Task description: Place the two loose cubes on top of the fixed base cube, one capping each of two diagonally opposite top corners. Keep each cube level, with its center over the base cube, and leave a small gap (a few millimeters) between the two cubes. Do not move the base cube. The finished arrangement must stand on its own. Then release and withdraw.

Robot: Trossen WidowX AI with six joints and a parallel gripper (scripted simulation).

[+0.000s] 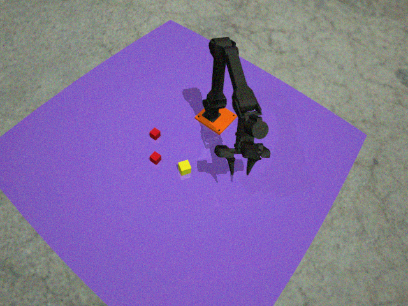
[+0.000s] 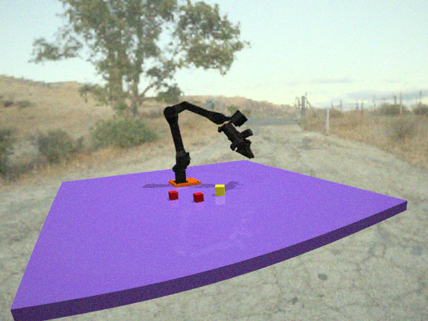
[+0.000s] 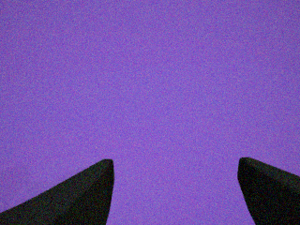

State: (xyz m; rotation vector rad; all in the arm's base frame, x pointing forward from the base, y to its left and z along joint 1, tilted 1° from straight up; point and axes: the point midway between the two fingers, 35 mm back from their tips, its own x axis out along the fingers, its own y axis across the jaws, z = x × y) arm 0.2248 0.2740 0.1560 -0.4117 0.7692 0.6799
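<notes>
The yellow cube (image 1: pixel 184 167) (image 2: pixel 219 190), slightly larger than the red ones and apparently the base, sits on the purple table top. One red cube (image 1: pixel 155 158) (image 2: pixel 198 197) lies near it, to its left in the top and exterior views. The other red cube (image 1: pixel 154 134) (image 2: pixel 172 195) lies farther from the yellow cube, and nothing rests on any cube. My gripper (image 1: pixel 240 174) (image 2: pixel 252 157) (image 3: pixel 176 169) is open and empty, with its fingers pointing down at a slant. It hangs high above the table, right of the yellow cube in the top and exterior views. No cube shows in the wrist view.
The purple table top (image 1: pixel 158 230) (image 2: pixel 138 249) (image 3: pixel 164 84) fills the wrist view behind the fingers. The arm stands on an orange base plate (image 1: pixel 220 126) (image 2: pixel 193 182) behind the cubes in the exterior view. The arm's shadow falls between that plate and the yellow cube.
</notes>
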